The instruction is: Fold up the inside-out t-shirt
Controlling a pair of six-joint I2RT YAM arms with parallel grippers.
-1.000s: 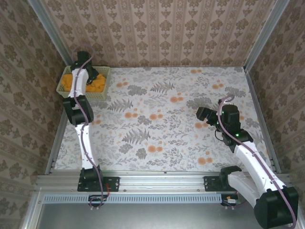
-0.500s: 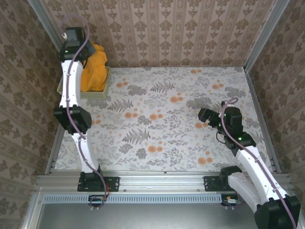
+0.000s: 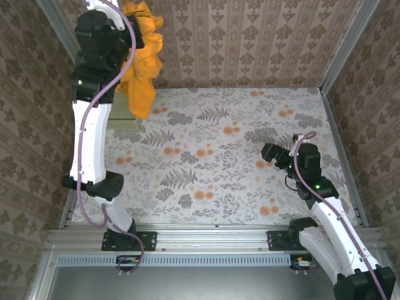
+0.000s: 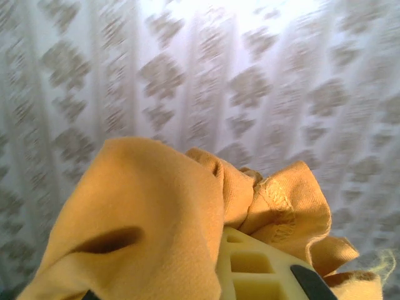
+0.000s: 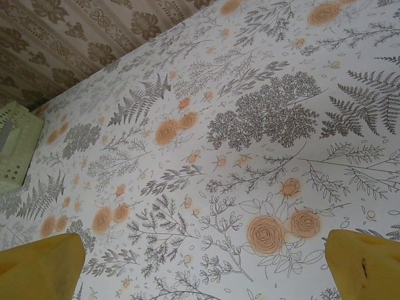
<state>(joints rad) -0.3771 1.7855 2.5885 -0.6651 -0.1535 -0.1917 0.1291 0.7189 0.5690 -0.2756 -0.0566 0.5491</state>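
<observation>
Near right, low over the flowered table [image 3: 206,164]: right gripper [image 3: 267,152], fingers spread wide, nothing between them, aimed left across bare cloth. In the right wrist view, two yellow fingertips [image 5: 39,267] at the bottom corners with open tabletop ahead.

Middle of the table: free, room enough for spreading.

Far left corner: pale green basket [image 3: 125,123] on the table against the wall, partly behind the left arm.

Farther and higher, above that basket: left gripper [image 3: 130,32] raised well off the table, fingers pinched together on a bunched fold of the orange t-shirt [image 3: 145,62]. In the left wrist view, cloth heaped over a yellow finger [image 4: 250,272], with a stitched hem showing.

T-shirt hanging in the air, crumpled, long axis straight up and down, loose lower end dangling just over the basket's near edge.

From the open right fingers: up, left and far, well apart. Left arm the nearer one by a wide margin, already gripping.

Likely need: carry toward the middle and lower so the dangling end comes within reach of the right side.
</observation>
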